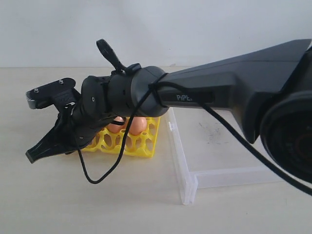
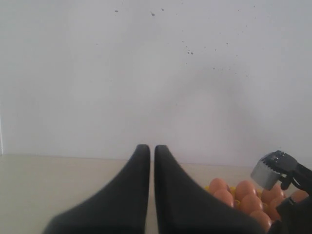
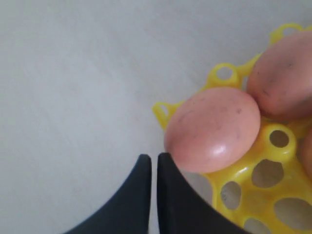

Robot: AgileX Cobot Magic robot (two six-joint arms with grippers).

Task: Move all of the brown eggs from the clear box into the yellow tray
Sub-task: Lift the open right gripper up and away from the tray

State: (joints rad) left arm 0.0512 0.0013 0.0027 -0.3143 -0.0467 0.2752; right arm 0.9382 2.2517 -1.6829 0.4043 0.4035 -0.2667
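The yellow tray (image 1: 141, 146) stands on the table just left of the clear box (image 1: 181, 161), partly behind my right arm. Brown eggs (image 1: 137, 126) sit in its cups. The right wrist view shows two of them at a tray corner (image 3: 212, 129), and the left wrist view shows several more (image 2: 243, 195). My right gripper (image 1: 31, 156) reaches across past the tray, pointing down to the left. It is shut and empty, and its tips (image 3: 154, 157) are just beside the corner egg. My left gripper (image 2: 147, 147) is shut, holds nothing and faces the wall. The visible part of the box holds no eggs.
A black cable (image 1: 92, 179) loops down from my right wrist in front of the tray. The big dark right arm (image 1: 234, 92) spans the scene above the box. A white wall (image 1: 156, 29) stands behind the pale table (image 1: 97, 204).
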